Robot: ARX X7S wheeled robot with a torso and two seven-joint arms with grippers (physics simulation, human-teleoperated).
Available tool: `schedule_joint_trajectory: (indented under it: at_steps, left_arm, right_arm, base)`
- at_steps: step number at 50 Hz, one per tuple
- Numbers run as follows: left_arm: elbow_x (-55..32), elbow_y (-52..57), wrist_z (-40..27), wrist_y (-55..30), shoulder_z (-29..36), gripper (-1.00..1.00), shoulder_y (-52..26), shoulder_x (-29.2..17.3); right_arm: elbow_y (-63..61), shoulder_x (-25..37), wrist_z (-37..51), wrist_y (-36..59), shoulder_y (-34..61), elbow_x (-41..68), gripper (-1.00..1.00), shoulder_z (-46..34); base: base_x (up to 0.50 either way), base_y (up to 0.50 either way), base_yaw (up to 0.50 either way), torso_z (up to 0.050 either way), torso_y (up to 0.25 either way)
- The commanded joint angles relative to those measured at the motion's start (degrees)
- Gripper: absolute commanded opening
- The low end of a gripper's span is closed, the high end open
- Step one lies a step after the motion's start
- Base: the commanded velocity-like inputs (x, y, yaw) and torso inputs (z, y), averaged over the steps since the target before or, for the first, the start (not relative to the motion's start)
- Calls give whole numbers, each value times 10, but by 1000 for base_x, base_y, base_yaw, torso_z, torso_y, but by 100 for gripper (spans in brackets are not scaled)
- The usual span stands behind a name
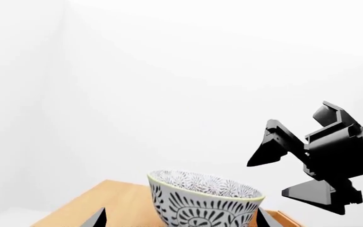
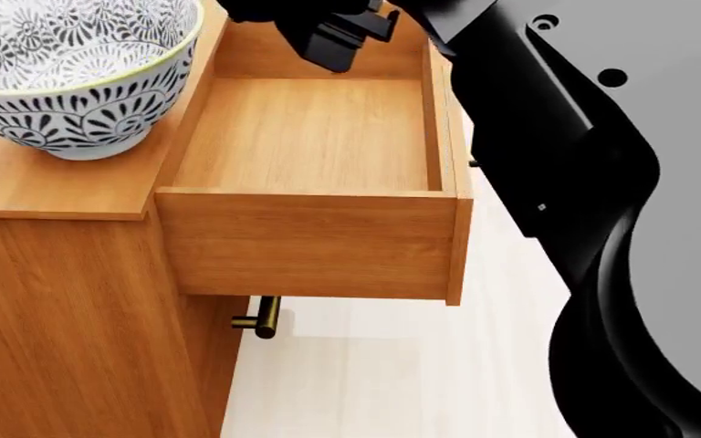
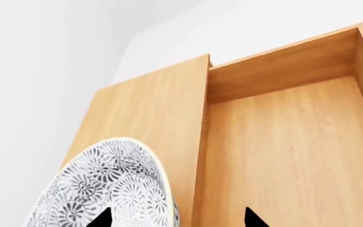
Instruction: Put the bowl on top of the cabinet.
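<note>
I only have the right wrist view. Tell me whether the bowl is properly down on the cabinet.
Observer: Yes. The head view shows the bowl upright on the cabinet top, beside the open drawer.
Operator: Report the left gripper.
Observer: The left gripper is open away from the bowl, with both fingers clear of it.
Operator: Check below the drawer.
Observer: A brass-coloured bar handle sticks out under it.

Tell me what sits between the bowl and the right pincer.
Nothing sits there. In the left wrist view, only blank white backdrop separates the bowl from the right pincer; the head view shows just the open drawer's wall.
</note>
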Motion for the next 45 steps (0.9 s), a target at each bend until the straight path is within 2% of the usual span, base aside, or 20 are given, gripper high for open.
schedule_joint_trajectory:
  at_steps: [1, 15, 17, 21, 25, 28, 32, 33, 35, 36, 37, 42, 45]
  left_arm:
    - [12, -5, -1, 4, 7, 100, 6, 0]
    - [15, -3, -1, -16, 18, 100, -6, 13]
    - [15, -2, -1, -17, 20, 100, -7, 13]
    - [15, -1, -3, -18, 21, 100, -8, 13]
    - [18, -2, -2, -25, 26, 100, -11, 20]
    - [17, 2, -2, -31, 29, 100, -16, 22]
    - [19, 0, -1, -35, 34, 100, -18, 26]
    - [19, 1, -1, -36, 34, 100, -20, 26]
    - [20, 1, -2, -38, 36, 100, -20, 28]
    - [21, 1, -2, -39, 37, 100, -21, 28]
    - [21, 3, -3, -42, 39, 100, -22, 29]
    - [25, -1, -1, -47, 45, 100, -25, 35]
    - [23, 1, -3, -51, 46, 100, -29, 36]
  right_arm:
    - [40, 0, -23, 25, 4, -19, 100, -12]
    - [115, 0, -66, 43, 6, -19, 100, -56]
    - [115, 0, -75, 34, 9, 6, 100, -90]
    - [115, 6, -105, 7, 15, 100, 100, -205]
    - [115, 15, -128, -18, 12, 155, 100, -263]
    - [115, 17, -185, -48, 14, 138, 100, -314]
    - [112, 26, -207, -95, 11, 132, 100, -337]
    - [89, 34, -213, -126, 14, 121, 100, -340]
    - [-78, 94, -186, -267, 42, 86, 100, -345]
    - [-109, 107, -175, -283, 47, 84, 100, -344]
    - [-176, 133, -179, -346, 56, 57, 100, -347]
    - [-344, 202, -141, -470, 74, -3, 100, -361]
    - [-425, 215, -68, -565, 88, -125, 100, -435]
  base:
    - [0, 0, 0, 0, 0]
    - [0, 0, 0, 0, 0]
    - [0, 0, 0, 0, 0]
    - [0, 0, 0, 0, 0]
    - [0, 0, 0, 0, 0]
    - [0, 0, 0, 0, 0]
    - [0, 0, 0, 0, 0]
    - [0, 0, 0, 0, 0]
    - [0, 0, 0, 0, 0]
    - [0, 0, 0, 0, 0]
    - [0, 0, 0, 0, 0]
    - [0, 0, 0, 0, 0]
    - [0, 0, 0, 0, 0]
